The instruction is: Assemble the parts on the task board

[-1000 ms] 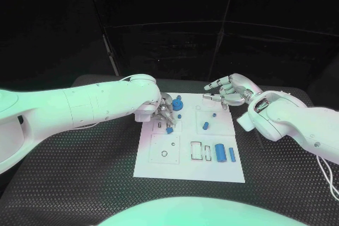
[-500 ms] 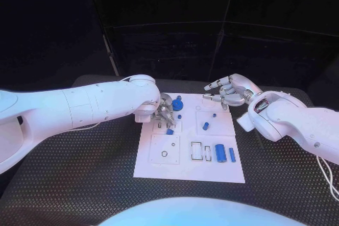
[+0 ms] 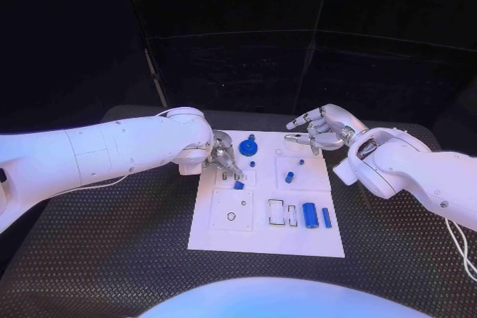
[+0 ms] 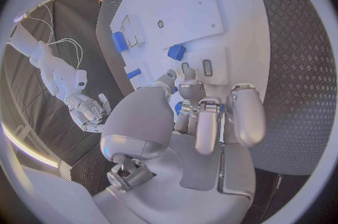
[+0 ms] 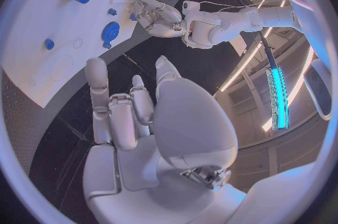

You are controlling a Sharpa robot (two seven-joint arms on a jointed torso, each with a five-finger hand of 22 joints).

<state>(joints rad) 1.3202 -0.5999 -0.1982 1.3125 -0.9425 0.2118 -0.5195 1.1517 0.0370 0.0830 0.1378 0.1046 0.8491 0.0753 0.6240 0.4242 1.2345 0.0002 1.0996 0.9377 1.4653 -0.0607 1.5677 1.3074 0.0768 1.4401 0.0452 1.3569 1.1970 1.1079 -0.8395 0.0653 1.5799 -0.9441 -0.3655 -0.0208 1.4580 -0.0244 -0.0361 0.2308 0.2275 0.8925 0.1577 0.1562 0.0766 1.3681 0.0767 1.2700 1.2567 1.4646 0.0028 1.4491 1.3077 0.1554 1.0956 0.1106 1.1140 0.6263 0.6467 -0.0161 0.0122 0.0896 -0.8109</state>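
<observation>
Hovering fingers-down at the task board (image 3: 267,228) far-left part, left hand (image 3: 225,158) grip unclear; right hand (image 3: 316,130) empty, fingers spread.

You see the task board (image 3: 224,236) lying at the centre of the table (image 3: 109,263). The left hand (image 3: 222,157) sits over the board's upper left part, and the right hand (image 3: 316,130) hangs above its upper right corner. Two long parts (image 3: 309,214) lie side by side at the board's lower right; a round part (image 3: 249,149) stands near its top edge.
</observation>
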